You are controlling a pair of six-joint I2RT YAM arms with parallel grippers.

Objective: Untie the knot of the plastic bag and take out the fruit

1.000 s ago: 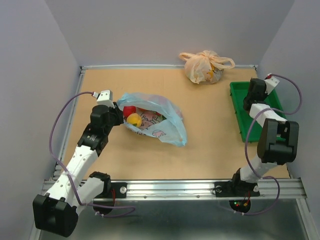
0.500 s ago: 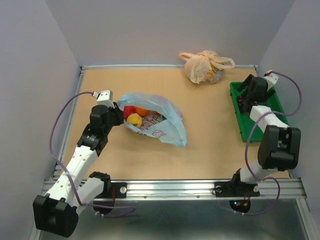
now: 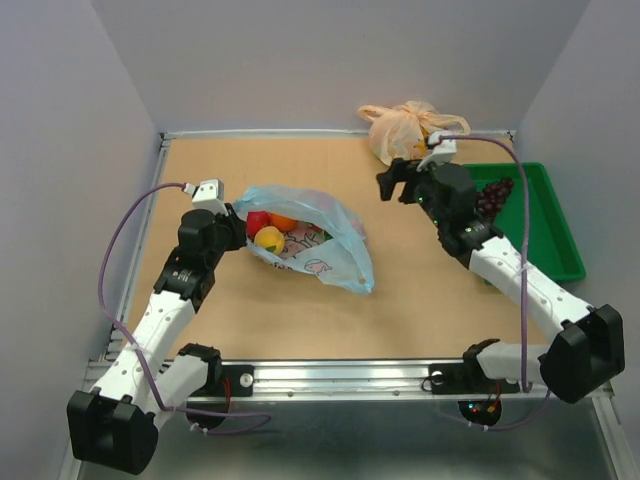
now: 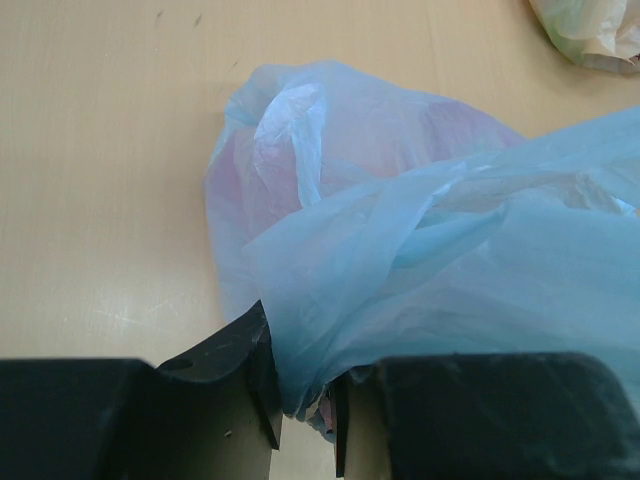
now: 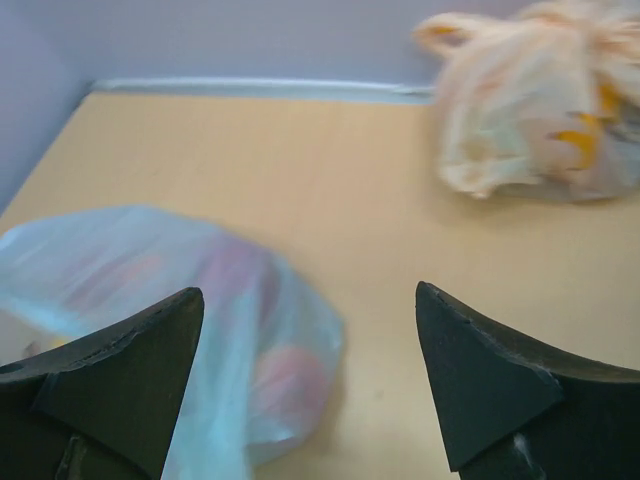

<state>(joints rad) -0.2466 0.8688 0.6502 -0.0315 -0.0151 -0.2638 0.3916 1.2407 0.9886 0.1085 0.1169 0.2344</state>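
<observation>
Top external view puts the plastic bag (image 3: pixel 325 250) on the left half of the tabletop (image 3: pixel 400 290), lying on its side with its mouth gaping toward the left arm. Its thin light blue film is crumpled, and a pink cartoon print shows on the upper face. Inside the open mouth sits the fruit: a red fruit (image 3: pixel 258 222), an orange fruit (image 3: pixel 283 221) just beside it, and a yellow fruit (image 3: pixel 267 238) in front of both, all three touching or nearly so.

At the mouth's edge, the left arm's fingers (image 4: pixel 235 385) are clenched on a fold of the blue film; the left wrist view shows the plastic pinched in the narrow gap between them, with the rest of the bag billowing up and away over the wood.

Well apart from the bag, the right arm's fingers (image 5: pixel 125 375) are spread wide with nothing between them. They hang above the tabletop right of centre, pointing toward the blue bag, which appears blurred in the right wrist view.

Behind that arm, a green tray (image 3: pixel 550 225) rests by the right edge of the tabletop, and a dark purple grape bunch (image 3: pixel 493 195) lies in its far-left corner. A peach-orange bag (image 3: pixel 405 135) with tied handles sits against the back wall, near the tray's far end.
</observation>
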